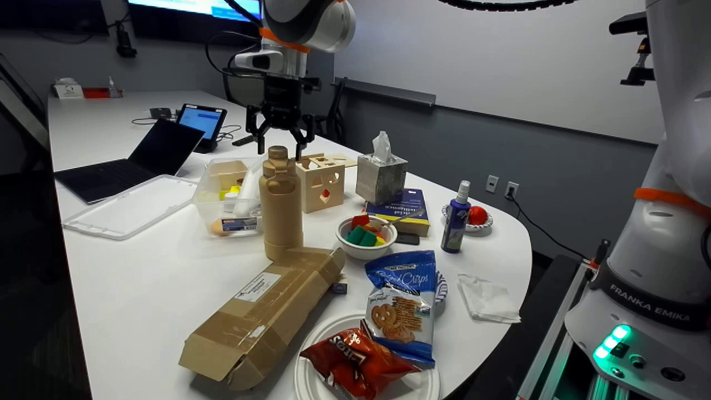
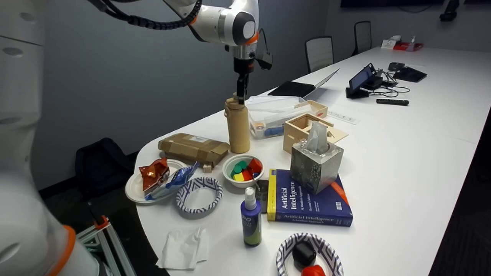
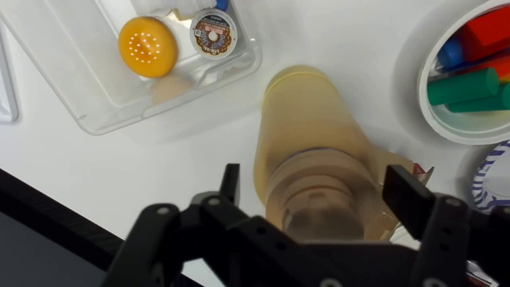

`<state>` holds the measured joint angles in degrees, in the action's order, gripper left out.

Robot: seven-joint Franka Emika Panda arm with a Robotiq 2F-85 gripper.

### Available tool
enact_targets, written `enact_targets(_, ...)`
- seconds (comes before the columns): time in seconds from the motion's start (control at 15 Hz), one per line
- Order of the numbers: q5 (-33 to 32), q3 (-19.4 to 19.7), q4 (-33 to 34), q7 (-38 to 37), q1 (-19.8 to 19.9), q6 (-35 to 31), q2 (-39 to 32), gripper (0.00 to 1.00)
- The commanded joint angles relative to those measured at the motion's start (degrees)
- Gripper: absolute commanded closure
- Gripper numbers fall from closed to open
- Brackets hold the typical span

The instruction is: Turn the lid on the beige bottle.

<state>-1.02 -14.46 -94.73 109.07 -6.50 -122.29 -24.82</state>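
Beige bottle (image 1: 282,205) stands upright on the table (image 1: 139,289), between the plastic tub (image 3: 75,63) and the cardboard box (image 1: 261,316); box end close at its foot, contact can't be told. Lid (image 1: 278,151) on top. Claw (image 1: 280,150) points down over it, spread wide, straddling the lid, gaps showing on both sides in the wrist view. White bowl (image 1: 364,254) of blocks (image 1: 356,235) near the bottle.

Tissue box (image 2: 316,165) on blue book (image 2: 305,207)

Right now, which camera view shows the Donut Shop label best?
The wrist view: the Donut Shop label faces the camera inside the clear bin, its name readable. Both exterior views show the bin but no readable label.
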Motion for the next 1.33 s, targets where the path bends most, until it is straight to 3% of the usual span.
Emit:
enact_targets(0.0,1.4,0.1,-1.3,1.5,0.6,-1.8,0.1,0.0)
enact_targets(0.47,0.4,1.5,-0.4,-2.1,0.3,-0.4,1.0,0.0)
enact_targets(0.8,-2.7,5.1,1.6,-15.4,-0.9,3.5,2.5,0.0)
enact_targets(1.27,-6.5,9.1,3.4,-34.0,0.5,8.6,5.4,0.0)
